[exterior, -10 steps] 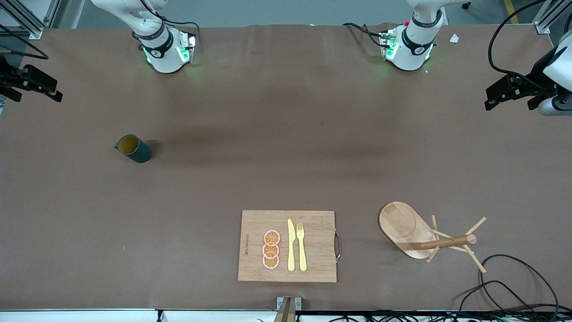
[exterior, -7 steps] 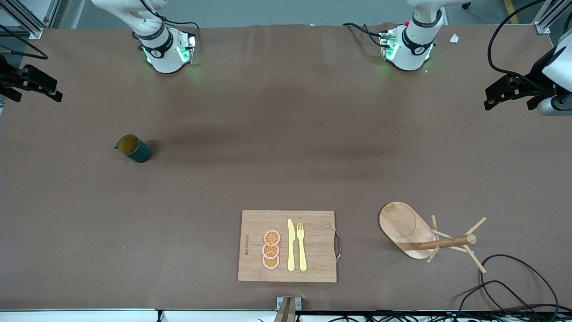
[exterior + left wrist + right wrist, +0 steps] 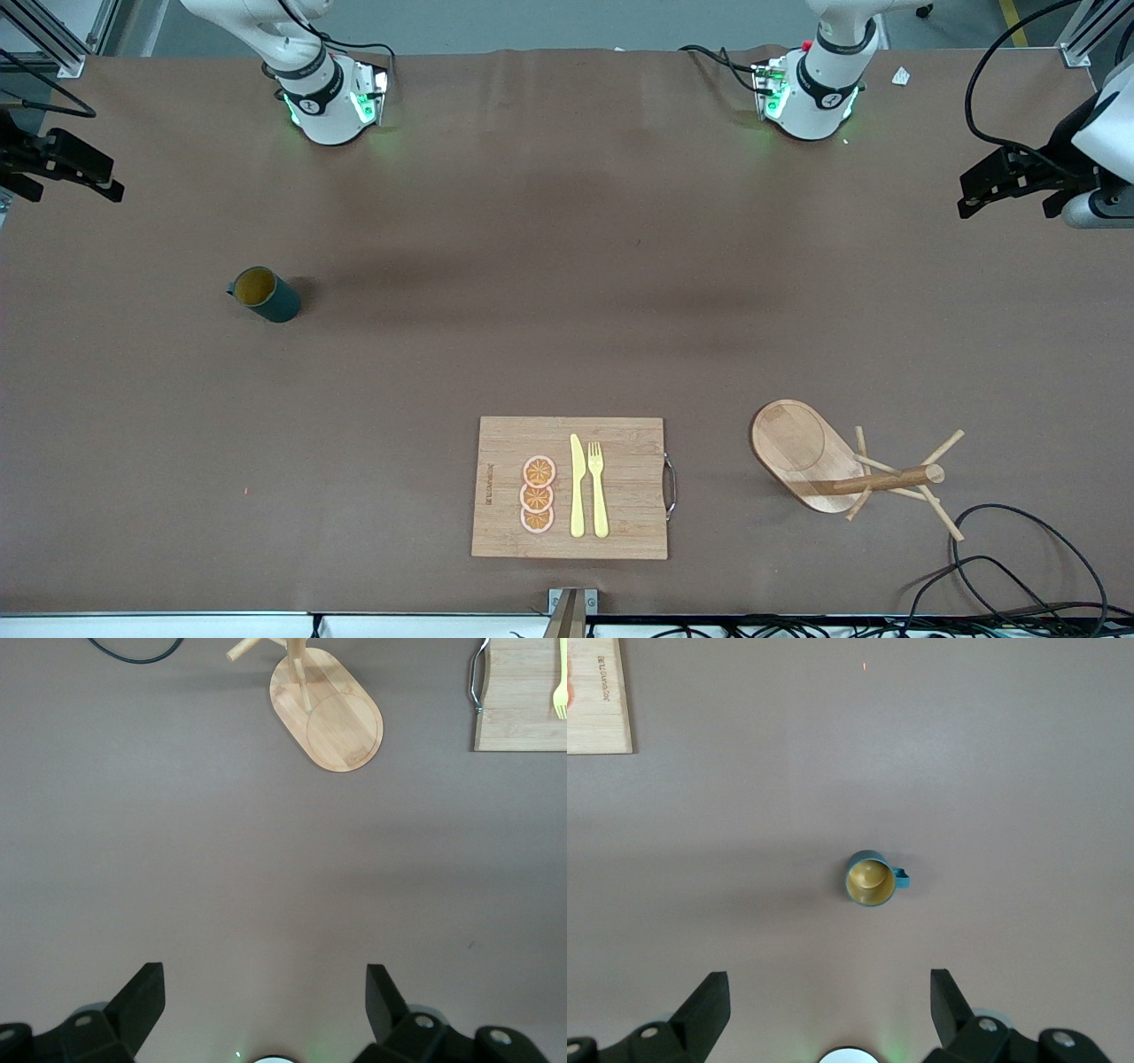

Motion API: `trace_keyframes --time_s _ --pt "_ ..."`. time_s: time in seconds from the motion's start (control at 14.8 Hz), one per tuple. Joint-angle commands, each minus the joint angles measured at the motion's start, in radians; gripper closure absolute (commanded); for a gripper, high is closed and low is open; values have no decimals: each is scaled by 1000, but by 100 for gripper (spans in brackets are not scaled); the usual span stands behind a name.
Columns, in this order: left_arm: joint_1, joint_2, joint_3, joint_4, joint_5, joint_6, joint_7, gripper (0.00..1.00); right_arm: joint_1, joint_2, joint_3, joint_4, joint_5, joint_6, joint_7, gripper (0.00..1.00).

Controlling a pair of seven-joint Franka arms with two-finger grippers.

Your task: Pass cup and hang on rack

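Basically nothing has started: the cup [image 3: 267,295] stands upright on the table, untouched, toward the right arm's end and well apart from the cutting board [image 3: 570,487], farther from the front camera than that board. Its handle points away from the board. Your right gripper [image 3: 829,1010] hangs high over the table with the cup in its wrist view, fingers spread wide, holding nothing. Your left gripper [image 3: 264,1005] hangs high over the table at its own end, fingers also spread and empty, and the left arm waits.

The rack [image 3: 828,463] sits beside the cutting board toward the left arm's end, about level with it from the front camera; its post looks upright and its pegs are all bare.

Step in hand, as I judge it: the right arm's approach for the first pick. For the next move you need to come down over the cup and close across its wall or rim, leaving the handle free, since the left gripper must take it over mid-table and that loop has to slide onto a peg.
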State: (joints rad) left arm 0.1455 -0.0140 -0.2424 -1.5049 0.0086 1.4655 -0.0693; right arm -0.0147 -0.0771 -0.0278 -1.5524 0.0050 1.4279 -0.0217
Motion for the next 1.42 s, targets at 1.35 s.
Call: trace_keyframes --time_s 1.35 --pt "9 8 11 18 11 27 6 0 -10 -16 3 -14 21 -3 3 0"
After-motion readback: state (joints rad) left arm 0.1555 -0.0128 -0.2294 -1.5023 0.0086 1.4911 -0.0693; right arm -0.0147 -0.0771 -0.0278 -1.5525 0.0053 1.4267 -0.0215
